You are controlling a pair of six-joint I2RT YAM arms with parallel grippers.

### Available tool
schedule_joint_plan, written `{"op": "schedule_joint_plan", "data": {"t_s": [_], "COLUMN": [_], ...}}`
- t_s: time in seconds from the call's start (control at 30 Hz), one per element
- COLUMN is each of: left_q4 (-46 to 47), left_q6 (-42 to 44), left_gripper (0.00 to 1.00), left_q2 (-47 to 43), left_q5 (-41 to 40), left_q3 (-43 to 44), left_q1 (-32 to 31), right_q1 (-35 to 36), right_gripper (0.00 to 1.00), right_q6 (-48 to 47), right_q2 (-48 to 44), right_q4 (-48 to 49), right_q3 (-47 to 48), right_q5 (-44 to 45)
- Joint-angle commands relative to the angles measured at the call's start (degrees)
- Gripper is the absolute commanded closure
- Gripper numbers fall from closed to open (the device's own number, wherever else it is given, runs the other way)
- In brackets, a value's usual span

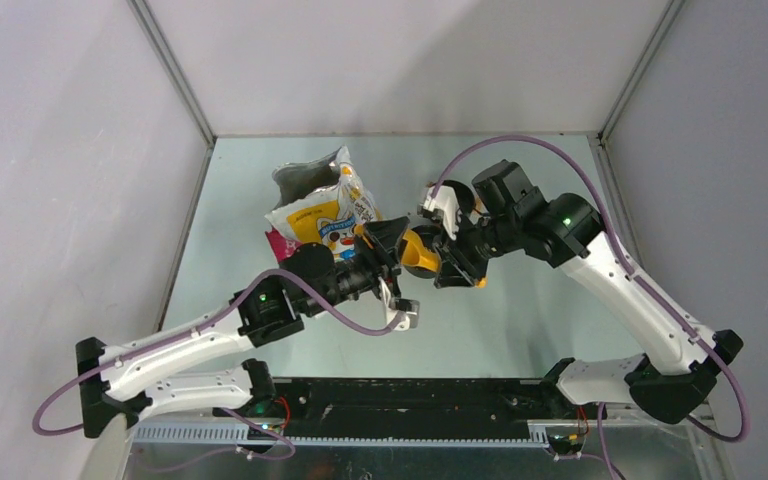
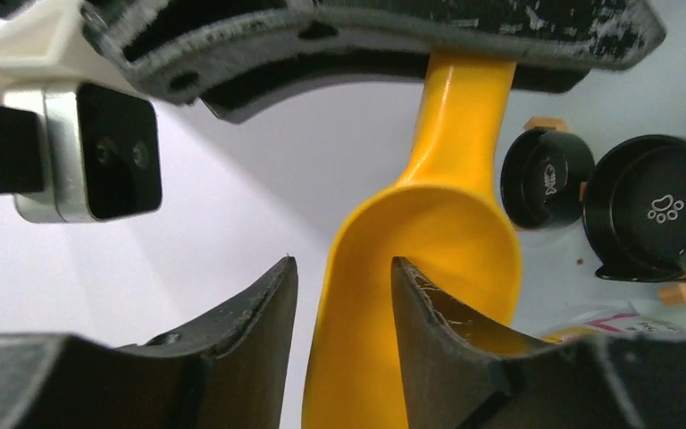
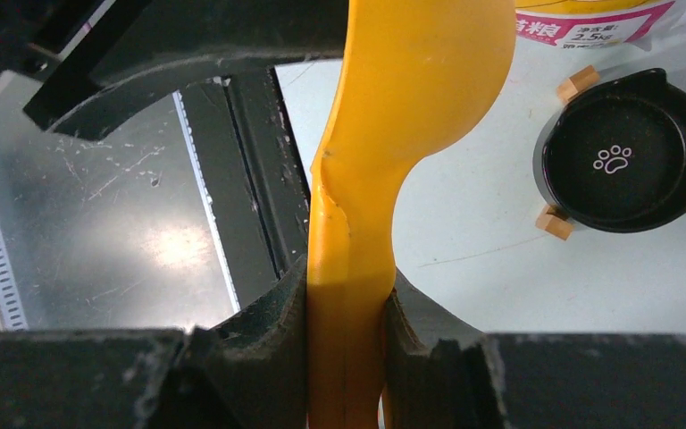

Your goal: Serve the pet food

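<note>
No pet food shows in any view. A yellow scoop (image 1: 420, 250) hangs above the table's middle. My right gripper (image 1: 447, 257) is shut on the scoop's handle (image 3: 348, 268). The scoop's bowl (image 2: 429, 259) looks empty. My left gripper (image 1: 392, 250) is open, and in the left wrist view (image 2: 339, 268) one edge of the scoop's bowl lies in the gap between its fingertips. I cannot tell if they touch. The cartoon-cat bag (image 1: 320, 210) stands open-topped behind the left gripper. A black bowl with a paw print (image 3: 625, 152) sits on the table below.
A second, smaller black bowl with a fish mark (image 2: 545, 179) stands beside the paw-print bowl (image 2: 661, 210). Small tan wooden blocks (image 3: 554, 223) lie around the bowls. In the top view both bowls are partly hidden under the right arm. Grey walls close in the table.
</note>
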Motion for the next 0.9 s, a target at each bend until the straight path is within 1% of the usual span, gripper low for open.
{"op": "schedule_joint_plan", "data": {"t_s": [0.0, 0.03, 0.07, 0.1, 0.13, 0.17, 0.2, 0.23, 0.27, 0.3, 0.33, 0.37, 0.4, 0.43, 0.47, 0.5, 0.53, 0.57, 0.6, 0.63, 0.67, 0.7, 0.73, 0.77, 0.8, 0.83, 0.87], "left_q4": [2.64, 2.24, -0.62, -1.85, -3.73, -4.15, -4.53, -4.59, -4.20, -3.94, -3.58, -3.81, -5.67, -8.23, -9.52, -12.13, -13.49, -16.40, -17.60, -20.00, -20.94, -21.93, -22.17, -22.90, -23.66, -26.19, -27.90], "left_q6": [3.92, 4.20, 4.44, 5.05, 5.35, 5.61, 5.58, 5.47, 4.90, 4.21, 1.66, -0.09, -3.79, -6.10, -11.07, -13.66, -19.07, -21.52, -26.31, -28.53, -32.23, -34.17, -37.75, -39.70, -43.40, -46.17, -46.94], "left_gripper": [0.56, 0.59, 0.64, 0.67, 0.73, 0.81, 0.85, 0.93, 0.96, 0.99, 1.00, 1.00, 1.00, 1.00, 1.00, 1.00, 1.00, 1.00, 1.00, 1.00, 1.00, 1.00, 1.00, 1.00, 1.00, 1.00, 1.00], "left_q2": [0.25, 0.59, 0.81, 1.19, 1.53, 1.67, 2.02, 2.23, 2.73, 2.98, 3.49, 3.80, 4.47, 4.77, 5.21, 5.45, 5.87, 6.13, 6.76, 7.60, 7.92, 8.59, 8.98, 9.81, 10.29, 11.65, 12.53], "left_q5": [-2.70, -2.80, -2.77, -2.57, -2.01, -1.62, -1.09, -1.03, -1.16, -1.24, -1.98, -2.49, -3.37, -4.01, -4.21, -4.31, -4.22, -3.72, -3.40, -2.61, -2.14, -1.37, -1.04, 0.13, 0.94, 2.17, 3.58], "left_q3": [3.33, 3.69, 4.22, 4.48, 4.79, 4.81, 4.74, 4.74, 4.79, 5.09, 5.40, 6.78, 7.65, 9.67, 10.68, 12.58, 13.58, 15.48, 16.31, 17.77, 18.33, 19.33, 19.81, 21.26, 22.49, 25.53, 27.53], "left_q1": [-0.46, -0.46, -0.39, -0.38, -0.37, -0.37, -0.37, -0.37, -0.37, -0.37, -0.37, -0.22, -0.03, 0.53, 0.96, 1.89, 2.43, 3.56, 4.06, 4.87, 5.19, 5.55, 5.71, 6.14, 6.35, 6.76, 7.02], "right_q1": [0.46, 0.45, 0.47, 0.34, 0.28, 0.25, 0.23, -0.13, -0.49, -1.67, -2.49, -4.70, -7.67, -9.35, -13.16, -15.18, -18.97, -21.15, -25.63, -27.82, -32.22, -34.37, -38.73, -40.48, -44.70, -47.47, -48.37], "right_gripper": [1.00, 1.00, 1.00, 1.00, 1.00, 1.00, 1.00, 1.00, 1.00, 0.97, 0.94, 0.82, 0.67, 0.59, 0.48, 0.44, 0.37, 0.34, 0.29, 0.28, 0.26, 0.25, 0.25, 0.25, 0.24, 0.24, 0.24], "right_q6": [-1.48, -1.53, -1.63, -1.70, -1.71, -1.70, -1.35, -1.01, -0.36, 0.01, 0.88, 1.42, 2.47, 2.92, 4.03, 4.62, 5.68, 6.02, 6.56, 6.99, 8.56, 9.66, 12.52, 16.43, 18.73, 23.87, 26.23], "right_q2": [-3.41, -3.59, -3.90, -4.05, -4.39, -4.52, -4.88, -5.12, -5.51, -5.65, -5.89, -6.06, -6.47, -6.91, -7.10, -7.52, -7.76, -8.19, -8.44, -8.92, -9.11, -9.17, -9.06, -8.59, -8.24, -7.37, -6.84], "right_q4": [2.36, 2.38, 2.32, 2.27, 2.23, 2.22, 2.59, 2.89, 3.29, 3.37, 3.36, 3.36, 3.38, 3.43, 3.44, 3.51, 3.48, 3.35, 3.31, 3.72, 4.07, 5.16, 5.84, 7.56, 8.67, 11.28, 12.64], "right_q3": [-1.00, -1.08, -1.09, -1.10, -1.14, -1.22, -1.34, -1.69, -1.75, -1.75, -1.64, -1.30, -0.65, -0.26, 0.54, 0.99, 1.84, 2.21, 2.58, 2.54, 1.94, 1.52, 0.65, 0.21, -0.51, -0.67, -0.38], "right_q5": [-0.33, -0.18, -0.12, 0.12, 0.25, 0.67, 1.63, 2.06, 2.27, 2.07, 1.48, 0.97, -0.69, -2.05, -4.89, -6.26, -9.33, -11.16, -15.41, -17.27, -20.94, -22.72, -26.16, -30.69, -32.91, -35.77, -36.51]}}
